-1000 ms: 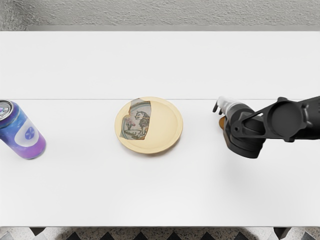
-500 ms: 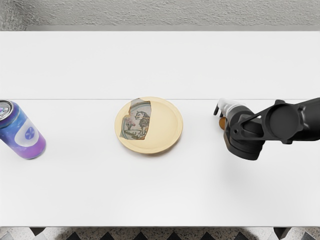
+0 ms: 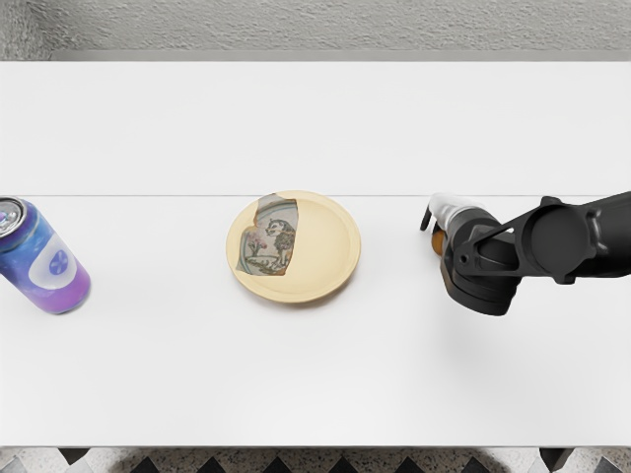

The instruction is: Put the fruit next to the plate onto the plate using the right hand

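Here, the fruit (image 3: 435, 242) is being hidden under the right hand (image 3: 451, 221), whose grasp cannot be told; unsecured, it could be dropped short of the plate (image 3: 335, 248), left of the hand.

Matte black right arm (image 3: 558, 238), rounded joint housings, pale grey-white hand (image 3: 450, 211).

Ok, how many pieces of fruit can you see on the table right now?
1: an orange-coloured fruit, mostly covered by the right hand, to the right of the plate. More could be hidden under the hand.
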Robot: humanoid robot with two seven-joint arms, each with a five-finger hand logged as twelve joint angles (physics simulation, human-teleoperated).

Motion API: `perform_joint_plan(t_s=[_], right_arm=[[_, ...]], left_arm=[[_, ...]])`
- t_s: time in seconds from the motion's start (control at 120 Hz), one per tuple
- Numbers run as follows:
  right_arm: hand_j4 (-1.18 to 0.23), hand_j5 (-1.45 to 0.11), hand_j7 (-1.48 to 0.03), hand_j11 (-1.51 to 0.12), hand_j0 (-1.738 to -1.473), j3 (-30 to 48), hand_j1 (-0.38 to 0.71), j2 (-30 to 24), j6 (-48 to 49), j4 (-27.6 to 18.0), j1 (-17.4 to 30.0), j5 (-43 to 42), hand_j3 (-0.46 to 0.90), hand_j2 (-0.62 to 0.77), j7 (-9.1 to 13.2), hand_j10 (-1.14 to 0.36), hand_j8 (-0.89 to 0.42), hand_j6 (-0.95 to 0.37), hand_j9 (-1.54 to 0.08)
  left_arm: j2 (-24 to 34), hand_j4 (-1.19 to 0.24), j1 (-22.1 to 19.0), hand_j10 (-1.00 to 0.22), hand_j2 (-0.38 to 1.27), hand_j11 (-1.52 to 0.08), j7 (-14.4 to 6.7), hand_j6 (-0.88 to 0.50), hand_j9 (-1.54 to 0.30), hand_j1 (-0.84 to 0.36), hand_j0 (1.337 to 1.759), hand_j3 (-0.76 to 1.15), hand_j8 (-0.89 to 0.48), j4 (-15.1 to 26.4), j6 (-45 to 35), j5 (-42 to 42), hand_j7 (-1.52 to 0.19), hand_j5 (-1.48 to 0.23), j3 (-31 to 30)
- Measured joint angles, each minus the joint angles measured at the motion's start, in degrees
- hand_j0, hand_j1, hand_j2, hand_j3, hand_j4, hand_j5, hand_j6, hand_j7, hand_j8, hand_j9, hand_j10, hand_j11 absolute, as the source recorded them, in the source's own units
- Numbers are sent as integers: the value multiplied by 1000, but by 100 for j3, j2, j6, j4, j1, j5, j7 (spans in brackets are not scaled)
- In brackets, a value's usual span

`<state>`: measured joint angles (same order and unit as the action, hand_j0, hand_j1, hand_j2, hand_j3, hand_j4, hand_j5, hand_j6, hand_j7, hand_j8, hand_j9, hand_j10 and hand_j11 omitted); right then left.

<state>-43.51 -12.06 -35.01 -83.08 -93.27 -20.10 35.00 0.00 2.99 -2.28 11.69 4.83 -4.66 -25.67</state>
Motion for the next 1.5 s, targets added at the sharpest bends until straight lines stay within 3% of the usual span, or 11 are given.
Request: perform_joint_plan(t_s=[0.417, 1.133, 1.5], right_arm=[[-553, -722, -721, -723, -1658, 17, 269, 26, 0, 9, -22, 13, 0, 56, 3, -553, -502, -542, -723], [-618, -828, -815, -820, -1657, 153, 301, -15, 5, -77, -73, 16, 0, 158, 1, -572, -458, -528, -827], [-694, -943, -921, -930, -1656, 343, 313, -111, 5, -320, -411, 42, 0, 377, -2, -640, -500, -602, -941]], left_arm=[[0, 0, 0, 0, 0, 0, 0, 0, 0, 349, 1658, 0, 0, 0, 0, 0, 0, 0, -5], [0, 0, 0, 0, 0, 0, 0, 0, 0, 349, 1658, 0, 0, 0, 0, 0, 0, 0, -7], [0, 0, 0, 0, 0, 0, 0, 0, 0, 349, 1658, 0, 0, 0, 0, 0, 0, 0, -7]])
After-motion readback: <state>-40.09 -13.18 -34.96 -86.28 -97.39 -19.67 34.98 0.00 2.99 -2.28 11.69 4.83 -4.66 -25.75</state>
